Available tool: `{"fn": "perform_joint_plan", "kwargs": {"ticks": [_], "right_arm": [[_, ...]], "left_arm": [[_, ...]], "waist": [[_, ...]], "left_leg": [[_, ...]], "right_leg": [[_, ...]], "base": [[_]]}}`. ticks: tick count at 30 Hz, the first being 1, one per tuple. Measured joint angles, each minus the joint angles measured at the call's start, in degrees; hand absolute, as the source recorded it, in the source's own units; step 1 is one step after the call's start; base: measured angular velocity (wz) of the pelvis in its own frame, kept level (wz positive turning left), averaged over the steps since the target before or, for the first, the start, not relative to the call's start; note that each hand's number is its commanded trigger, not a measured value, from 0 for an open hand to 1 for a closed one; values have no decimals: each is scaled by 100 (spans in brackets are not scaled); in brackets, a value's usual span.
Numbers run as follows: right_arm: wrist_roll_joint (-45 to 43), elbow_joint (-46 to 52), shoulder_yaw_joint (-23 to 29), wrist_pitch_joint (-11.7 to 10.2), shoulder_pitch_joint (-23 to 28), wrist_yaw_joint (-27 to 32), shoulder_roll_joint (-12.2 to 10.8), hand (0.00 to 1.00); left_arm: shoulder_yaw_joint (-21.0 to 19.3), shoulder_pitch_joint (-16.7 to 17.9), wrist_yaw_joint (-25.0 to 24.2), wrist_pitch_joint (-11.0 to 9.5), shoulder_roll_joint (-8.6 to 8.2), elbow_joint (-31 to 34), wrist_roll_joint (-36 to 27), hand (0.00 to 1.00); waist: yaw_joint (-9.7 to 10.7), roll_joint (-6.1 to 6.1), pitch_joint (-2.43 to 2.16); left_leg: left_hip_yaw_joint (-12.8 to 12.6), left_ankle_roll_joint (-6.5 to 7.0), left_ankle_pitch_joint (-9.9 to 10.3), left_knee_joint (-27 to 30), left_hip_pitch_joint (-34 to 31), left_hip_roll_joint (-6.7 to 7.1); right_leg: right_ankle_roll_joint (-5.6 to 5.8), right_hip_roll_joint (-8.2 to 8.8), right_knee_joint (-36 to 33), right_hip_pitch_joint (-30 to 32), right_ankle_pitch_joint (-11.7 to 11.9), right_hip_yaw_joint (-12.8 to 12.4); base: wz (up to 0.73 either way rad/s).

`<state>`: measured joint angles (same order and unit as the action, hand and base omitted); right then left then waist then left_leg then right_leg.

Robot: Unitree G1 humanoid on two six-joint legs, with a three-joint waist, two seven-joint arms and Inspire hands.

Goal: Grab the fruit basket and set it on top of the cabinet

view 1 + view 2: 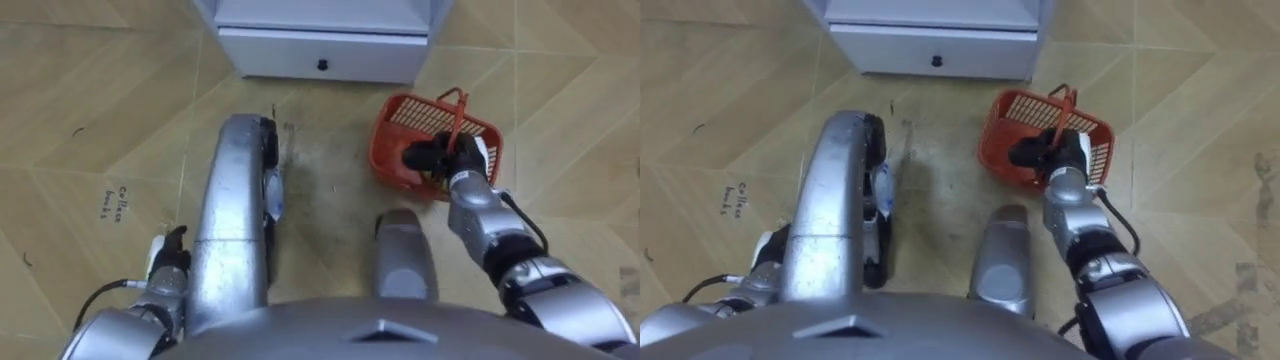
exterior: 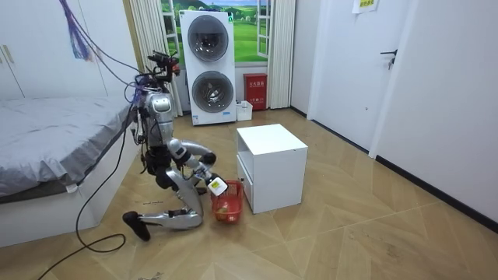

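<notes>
Red plastic lattice basket (image 1: 400, 118) is sitting on the wood-pattern floor (image 1: 90, 110), ahead of the robot and to its right, just off the front corner of the white cabinet (image 1: 320, 20). Its thin red handle (image 1: 458, 112) is standing upright over the rim.

Right hand (image 1: 445, 157): you are seeing it reaching forward to the near side of the basket, dark fingers bunched and curling round the top bar of the handle, above the basket. Hand is gripping the handle. From these views you are not able to tell whether the basket's base is clear of the floor; in the room view it is looking grounded.

Left hand (image 1: 168, 262): hanging low beside the left thigh, well apart from the basket. It is open.

Cabinet: low drawer (image 1: 320, 55) with a small dark knob (image 1: 322, 65) is facing the robot, closed.

Stance, room view: robot is kneeling on the floor next to the cabinet, torso upright, basket between its knees and the cabinet. Something pale is lying inside the basket, too small to identify.

Surroundings you are seeing in the room view: grey bed (image 2: 54, 128) behind the robot, two stacked white washing machines (image 2: 212, 66) against the far wall, a white door (image 2: 401, 70) at the room view's right.
</notes>
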<state>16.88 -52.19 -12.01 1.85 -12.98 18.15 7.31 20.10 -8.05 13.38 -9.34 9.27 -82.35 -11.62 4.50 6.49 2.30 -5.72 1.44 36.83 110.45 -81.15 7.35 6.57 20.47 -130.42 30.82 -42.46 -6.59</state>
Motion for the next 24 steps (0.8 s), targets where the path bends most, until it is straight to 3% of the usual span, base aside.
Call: {"fn": "perform_joint_plan", "kwargs": {"ticks": [2, 6, 7, 12, 13, 14, 15, 16, 17, 18, 19, 20, 21, 23, 24], "right_arm": [[5, 119, 50, 65, -324, -17, -5, 100], [-30, 370, 21, 60, -660, -14, 7, 100], [-95, 567, 17, 57, -654, -7, 9, 100], [-249, 998, -26, 209, -442, -7, 52, 100], [-369, 1223, -70, 212, -347, -19, 80, 100], [-490, 1448, -133, 212, -279, -20, 83, 100], [-600, 1592, -173, 212, -228, -20, 83, 100], [-769, 1901, -250, 206, -130, 9, 87, 100], [-845, 2274, -199, 161, 75, 110, 172, 100], [-830, 2487, -135, 118, 207, 189, 271, 100], [-791, 2718, 43, 83, 300, 288, 481, 100], [-827, 2960, 232, 85, 321, 299, 518, 100], [-854, 3145, 257, 83, 338, 291, 537, 100], [-893, 3799, 209, 5, 492, 221, 552, 100], [-929, 3864, 205, -55, 542, 226, 552, 100]], "left_arm": [[-172, -129, 33, 37, 2, 87, 7, 0], [-318, -130, 124, 66, 29, 163, 2, 0], [-395, -116, 131, 71, 35, 205, 16, 0], [-883, 55, 137, 126, 110, 459, 123, 0], [-1020, 161, 139, 159, 144, 588, 138, 0], [-1206, 292, 139, 189, 195, 608, 218, 0], [-1323, 387, 141, 186, 210, 608, 253, 0], [-1456, 627, 137, 195, 262, 616, 274, 0], [-1442, 780, 93, 273, 308, 600, 376, 0], [-1431, 789, 62, 319, 302, 628, 391, 0], [-1420, 834, -7, 368, 341, 765, 389, 0], [-1432, 839, 33, 384, 460, 829, 444, 0], [-1433, 842, 63, 395, 465, 853, 476, 0], [-1412, 1031, 181, 487, 367, 980, 632, 0], [-1393, 1079, 192, 525, 351, 979, 646, 0]], "waist": [[-170, -15, 7], [-373, -116, 22], [-464, -171, 23], [-603, -186, 12], [-646, -189, 13], [-643, -191, 15], [-647, -188, 17], [-662, -193, 64], [-614, -177, 142], [-590, -207, 116], [-604, -302, 11], [-654, -133, -27], [-654, -122, -27], [-717, -129, -25], [-731, -133, -27]], "left_leg": [[5, 137, -23, -442, 274, -45], [-16, 251, -110, -1420, 1083, -224], [-29, 278, -192, -1802, 1320, -302], [9, 237, -752, -3444, 2109, -329], [164, 167, -917, -3824, 2255, -344], [542, 37, -1118, -4119, 2411, -256], [695, 3, -1228, -4168, 2493, -257], [727, 73, -1724, -3855, 2529, -350], [545, 124, -1744, -4031, 2494, -296], [282, 187, -1831, -4588, 2562, -178], [-87, 544, -2160, -5223, 2657, -162], [-222, 589, -2237, -5508, 2766, -317], [-185, 571, -2347, -5673, 2813, -358], [142, 304, -2849, -6532, 3218, -382], [164, 249, -2964, -6723, 3379, -380]], "right_leg": [[-5, -182, 769, -40, -2, -4], [-7, -225, 2323, -377, -1, 177], [-6, -293, 2913, -489, 3, 192], [41, -256, 5136, -904, 143, 417], [60, -251, 5630, -902, 150, 514], [38, -265, 6085, -878, 51, 679], [31, -291, 6375, -908, 2, 756], [75, -416, 7087, -1325, -4, 813], [77, -550, 7500, -1792, 6, 866], [74, -572, 7601, -1883, 53, 931], [92, -650, 7673, -1997, 88, 1201], [-30, -682, 7799, -1984, 165, 1367], [-13, -721, 7902, -1980, 285, 1451], [-67, -782, 8824, -1996, 469, 1719], [-88, -831, 9074, -2075, 497, 1790]], "base": [[-18], [-43], [-43], [-35], [-88], [-100], [-120], [-102], [-62], [15], [44], [35], [8], [-16], [-8]]}}
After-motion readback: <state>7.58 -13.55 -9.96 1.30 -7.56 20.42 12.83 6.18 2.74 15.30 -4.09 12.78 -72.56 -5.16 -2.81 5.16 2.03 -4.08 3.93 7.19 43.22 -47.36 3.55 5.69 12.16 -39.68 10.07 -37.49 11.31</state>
